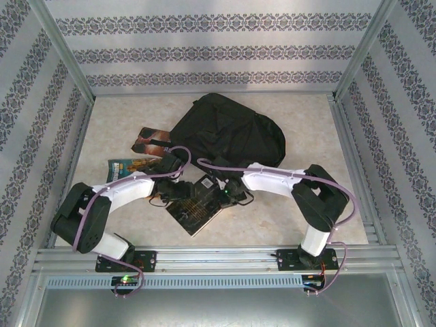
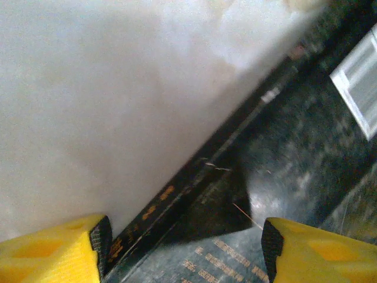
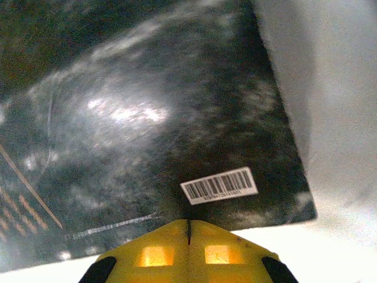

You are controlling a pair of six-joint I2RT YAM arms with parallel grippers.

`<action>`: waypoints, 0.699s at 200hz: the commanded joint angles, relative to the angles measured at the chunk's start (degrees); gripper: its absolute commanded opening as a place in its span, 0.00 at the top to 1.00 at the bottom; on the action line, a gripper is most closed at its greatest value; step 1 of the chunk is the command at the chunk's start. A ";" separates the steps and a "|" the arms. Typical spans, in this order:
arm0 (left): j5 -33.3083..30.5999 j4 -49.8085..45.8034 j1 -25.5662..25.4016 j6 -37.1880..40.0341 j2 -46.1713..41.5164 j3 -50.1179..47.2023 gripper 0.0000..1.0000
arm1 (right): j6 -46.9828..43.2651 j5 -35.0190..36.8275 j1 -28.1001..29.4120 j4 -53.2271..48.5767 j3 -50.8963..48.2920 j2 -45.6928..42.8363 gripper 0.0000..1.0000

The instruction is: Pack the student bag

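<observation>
student bag [image 1: 228, 133] lying at back of bench [image 1: 317, 143], behind both arms. dark book [image 1: 196, 210] lying flat before it. left claw [image 2: 182, 242] standing wide, straddling book's spine edge, probably readying lift. right claw [image 3: 188, 236] pinched together, gripping book's edge, likely bracing barcode corner.

Student bag [image 1: 228, 133]: black cloth, matt, soft folds. Dark book [image 3: 147, 118]: glossy cover, mottled, strong glare; white paper barcode label [image 3: 219, 186]. Table [image 2: 88, 106]: pale, smooth, dull sheen. Left gripper [image 2: 182, 256] fingers [image 2: 47, 253]: yellow plastic, faintly shiny. Frame rails [image 1: 218, 257]: bare metal, satin. Walls [image 1: 218, 41]: printed pattern, matt.
</observation>
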 commanded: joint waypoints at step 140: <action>13.29 4.15 -0.47 -9.12 -7.74 -8.22 0.33 | 5.90 -5.16 -5.07 5.42 -10.78 -15.81 0.58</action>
